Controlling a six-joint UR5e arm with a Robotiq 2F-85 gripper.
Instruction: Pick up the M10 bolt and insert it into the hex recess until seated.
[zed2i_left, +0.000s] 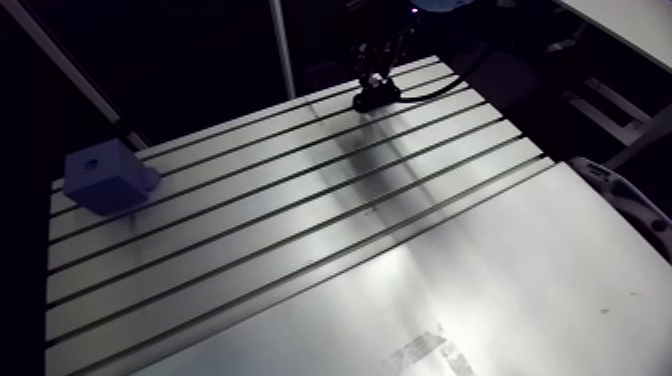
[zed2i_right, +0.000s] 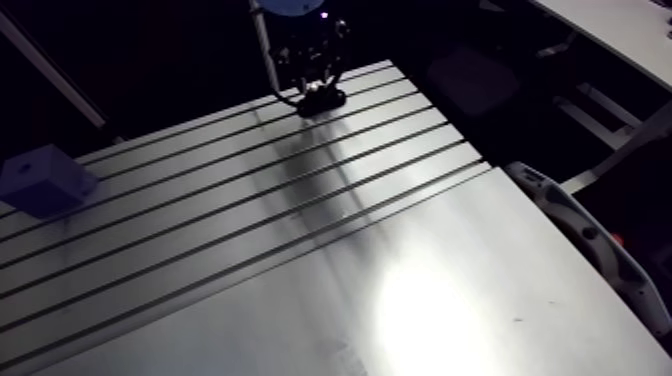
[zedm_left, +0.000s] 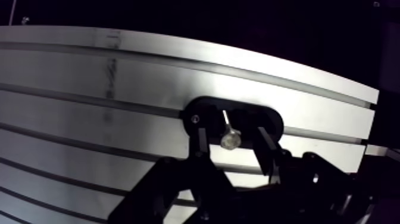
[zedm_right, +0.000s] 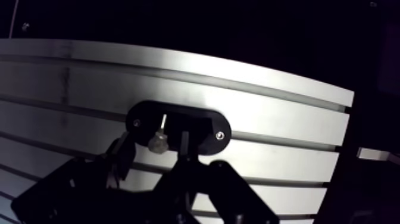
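In the arm view, the gripper (zed2i_left: 375, 92) hangs low over the far edge of the slotted aluminium table (zed2i_left: 300, 250), right above a black oval plate (zed2i_left: 378, 99) that lies along one slot. Well apart from it, at the table's left edge, a blue block (zed2i_left: 105, 175) sits with a round-looking hole in its top face; whether that hole is hexagonal cannot be made out. At the table's right edge a white casing (zed2i_right: 575, 232) carries small dark marks too small to read, and a grey smudge (zed2i_left: 430, 350) on the near, unslotted sheet is equally illegible. In the wrist view, the black oval plate, fixed by a screw at each end, fills the space ahead of the gripper, and the M10 bolt (zedm_left: 230, 139) rests on it, its bright head nearest the camera and its slim shank running away from the gripper. The two dark fingers (zedm_left: 203, 146) stand spread, one on each side of the bolt head, with a gap showing on both sides. No lettering on bolt, plate or fingers can be read.
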